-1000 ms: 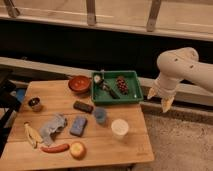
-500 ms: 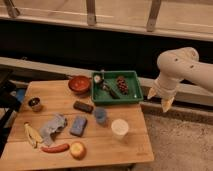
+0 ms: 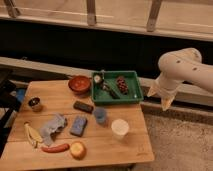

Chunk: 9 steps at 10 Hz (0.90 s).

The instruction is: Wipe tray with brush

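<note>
The green tray (image 3: 131, 97) sits at the back right of the wooden table (image 3: 125, 145). The brush (image 3: 103, 84) lies in its left part, its pale round head at the tray's back left corner and its dark handle pointing into the tray. A reddish-brown bumpy lump (image 3: 121, 84) lies in the tray's middle. My gripper (image 3: 159, 98) hangs off the table's right side, just right of the tray and apart from it, pointing down, holding nothing that I can see.
A red-brown bowl (image 3: 79, 83) stands left of the tray. A flat black bar (image 3: 83, 106), a blue cup (image 3: 100, 116), a white cup (image 3: 120, 128), a blue sponge (image 3: 78, 125), a cloth (image 3: 52, 127), a banana (image 3: 33, 135), a sausage (image 3: 55, 148), an apple (image 3: 78, 150) and a small dark bowl (image 3: 34, 104) are on the table.
</note>
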Each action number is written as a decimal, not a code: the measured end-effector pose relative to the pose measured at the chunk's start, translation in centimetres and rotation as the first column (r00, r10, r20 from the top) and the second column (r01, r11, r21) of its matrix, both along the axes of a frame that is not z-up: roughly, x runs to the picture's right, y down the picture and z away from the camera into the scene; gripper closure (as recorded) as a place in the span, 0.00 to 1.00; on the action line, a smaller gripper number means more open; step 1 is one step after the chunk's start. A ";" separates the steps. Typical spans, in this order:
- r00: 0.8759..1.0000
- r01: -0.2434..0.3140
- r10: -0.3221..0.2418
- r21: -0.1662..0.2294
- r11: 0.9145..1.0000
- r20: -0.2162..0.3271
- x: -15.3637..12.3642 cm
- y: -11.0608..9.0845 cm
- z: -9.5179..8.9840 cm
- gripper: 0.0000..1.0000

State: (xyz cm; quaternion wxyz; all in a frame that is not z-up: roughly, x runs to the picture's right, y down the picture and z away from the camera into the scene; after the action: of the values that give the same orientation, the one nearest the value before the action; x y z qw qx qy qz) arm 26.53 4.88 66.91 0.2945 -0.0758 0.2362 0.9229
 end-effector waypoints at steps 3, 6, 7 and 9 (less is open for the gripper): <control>0.998 0.009 -0.020 0.170 0.985 0.064 -1.8 -3.3 -1.4 0.35; 0.992 0.039 -0.070 0.266 0.963 0.108 -3.7 -6.1 -2.5 0.35; 0.991 0.040 -0.072 0.265 0.963 0.111 -3.9 -6.1 -2.4 0.35; 0.992 0.038 -0.069 0.264 0.964 0.107 -3.6 -6.0 -2.5 0.35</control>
State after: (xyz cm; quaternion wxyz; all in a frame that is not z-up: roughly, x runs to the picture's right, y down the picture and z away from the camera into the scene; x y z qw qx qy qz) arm 22.96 -1.15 64.44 0.3399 -0.0829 0.0970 0.9318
